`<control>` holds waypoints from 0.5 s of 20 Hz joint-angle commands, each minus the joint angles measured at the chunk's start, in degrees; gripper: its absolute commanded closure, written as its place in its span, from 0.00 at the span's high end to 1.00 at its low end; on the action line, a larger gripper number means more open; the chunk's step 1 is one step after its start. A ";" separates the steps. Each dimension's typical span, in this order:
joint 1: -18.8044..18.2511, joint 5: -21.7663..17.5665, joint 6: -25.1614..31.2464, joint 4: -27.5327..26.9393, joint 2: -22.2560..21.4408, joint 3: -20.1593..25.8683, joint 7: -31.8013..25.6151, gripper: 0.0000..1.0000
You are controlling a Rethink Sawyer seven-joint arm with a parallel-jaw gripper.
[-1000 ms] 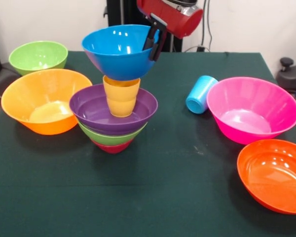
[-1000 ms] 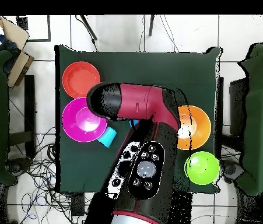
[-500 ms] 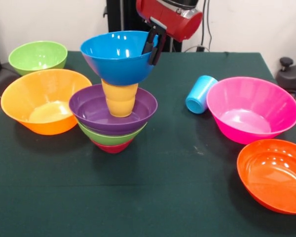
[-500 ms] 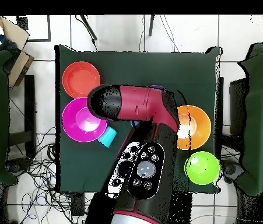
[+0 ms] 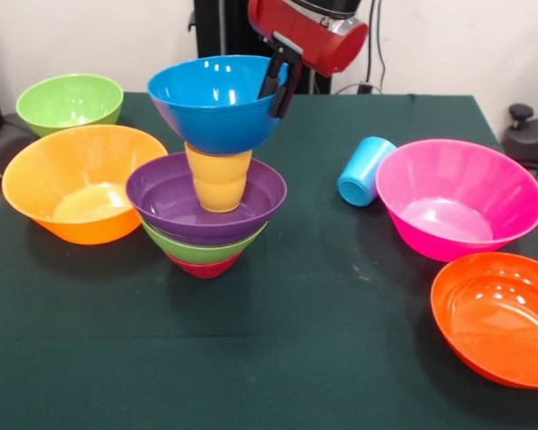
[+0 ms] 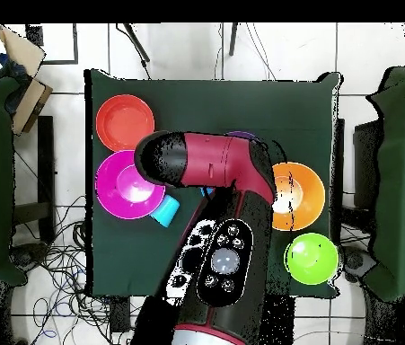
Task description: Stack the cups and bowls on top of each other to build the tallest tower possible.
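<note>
In the front view you see the gripper (image 5: 276, 79) at upper centre, its dark fingers clamped across the right rim of the blue bowl (image 5: 217, 100); the bowl's base rests on the mouth of the yellow-orange cup (image 5: 219, 180), tipped slightly; the cup stands upright inside the purple bowl (image 5: 166, 199), which nests in a green bowl (image 5: 200, 250) over the small crimson bowl (image 5: 204, 267), forming the tower left of centre; to its left you find the large orange bowl (image 5: 43, 180), and at upper left a second green bowl (image 5: 69, 101); right of centre the light blue cup (image 5: 365, 171) lies on its side just beside the pink bowl (image 5: 457, 197); the red-orange bowl (image 5: 496, 315) sits at lower right; all rest on the dark green table (image 5: 278, 358); in the overhead view the red arm (image 6: 215, 171) covers the tower.
</note>
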 commanded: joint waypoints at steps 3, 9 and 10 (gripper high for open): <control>-0.15 -2.00 -0.95 2.87 2.72 3.06 3.10 0.00; -0.29 -2.14 -2.14 3.55 2.66 3.26 2.95 0.00; -0.22 -2.26 -1.99 3.53 2.64 3.18 2.86 0.00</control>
